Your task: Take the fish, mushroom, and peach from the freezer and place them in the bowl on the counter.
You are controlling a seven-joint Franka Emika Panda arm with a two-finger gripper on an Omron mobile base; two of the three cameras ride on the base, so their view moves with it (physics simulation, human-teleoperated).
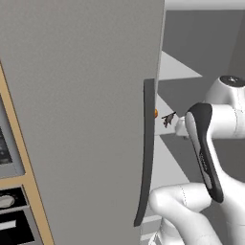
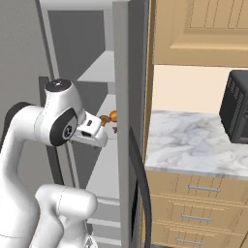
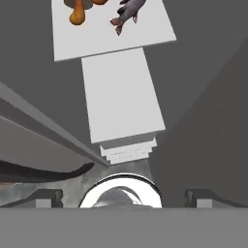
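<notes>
the gripper (image 3: 124,198) is standing with its jaws spread wide and nothing between them, its two dark fingertips (image 3: 48,197) showing at the bottom of the hand view. the fish (image 3: 127,11) is lying well ahead of the gripper on a white shelf (image 3: 145,34) inside the freezer (image 1: 81,119), at the far end of the hand view, apart from the fingers. just beside the fish on the same shelf the mushroom (image 3: 76,14) is sitting, and it is cut off by the frame edge.

the fish is looking slender and dark grey-purplish, with small fins and a tail pointing toward the gripper. the mushroom is showing a tan-orange side. in the left base view the peach (image 1: 155,113) is peeking out as a small orange ball just past the edge of the freezer door, with the fish (image 1: 168,118) near it.

the open freezer door with its long dark handle (image 1: 147,153) is standing beside the arm, and it is hiding much of the shelf from the left base view. in the right base view the marble counter (image 2: 193,140) is lying to the right of the freezer, over tan drawers (image 2: 198,193), with a dark microwave (image 2: 236,106) on it.
</notes>
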